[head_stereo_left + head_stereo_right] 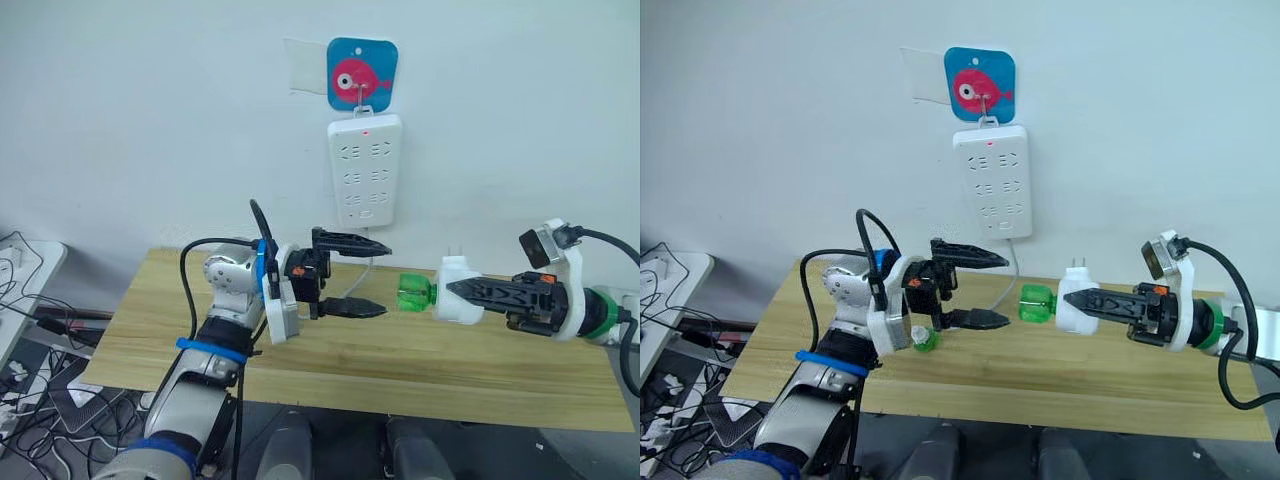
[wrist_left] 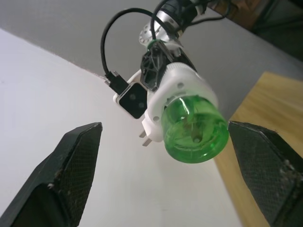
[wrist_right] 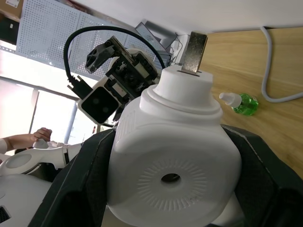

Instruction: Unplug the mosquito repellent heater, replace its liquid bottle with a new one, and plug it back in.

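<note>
My right gripper is shut on the white mosquito repellent heater, held above the table with its two prongs pointing up. A green liquid bottle sticks out of the heater toward my left arm. My left gripper is open a short way from that bottle, one finger above and one below its level. In the left wrist view the bottle's base faces me between the spread fingers. Another small green bottle with a white tip stands on the table below my left gripper.
A white power strip hangs on the wall under a blue fish hook, its cable dropping to the wooden table. Cables lie on the floor at the left. A person's hand shows far off in the right wrist view.
</note>
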